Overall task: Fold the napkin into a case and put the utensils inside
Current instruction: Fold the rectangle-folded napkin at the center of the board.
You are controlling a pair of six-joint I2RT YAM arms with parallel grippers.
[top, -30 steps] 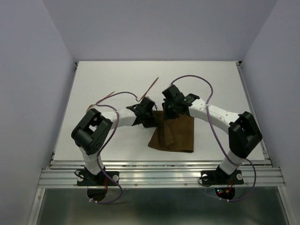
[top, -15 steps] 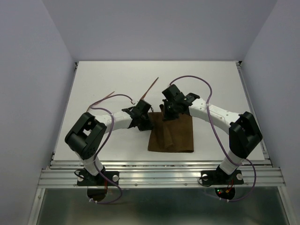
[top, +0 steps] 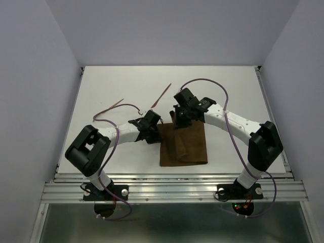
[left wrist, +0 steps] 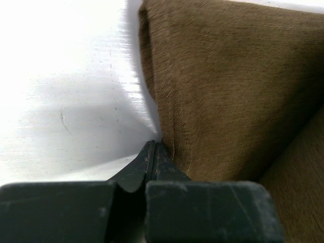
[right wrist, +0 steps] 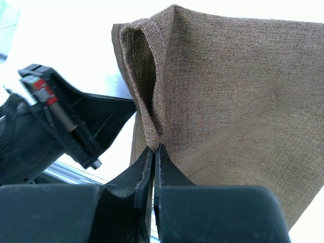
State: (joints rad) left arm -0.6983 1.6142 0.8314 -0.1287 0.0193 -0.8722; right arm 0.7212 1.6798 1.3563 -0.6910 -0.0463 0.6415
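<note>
Your left gripper (left wrist: 154, 152) has slid back to the left and stopped, squeezed shut and touching the left edge of the napkin (top: 185, 147), which is lying on the table (top: 228, 86) near you, while your right gripper (right wrist: 154, 152) is pinching a fold at its far edge tight, and both utensils (top: 162, 95) are lying farther back.

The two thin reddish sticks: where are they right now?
Seen from above, both lie on the white table, apart from the brown cloth: one stick just beyond the left gripper, the other stick further left.
</note>
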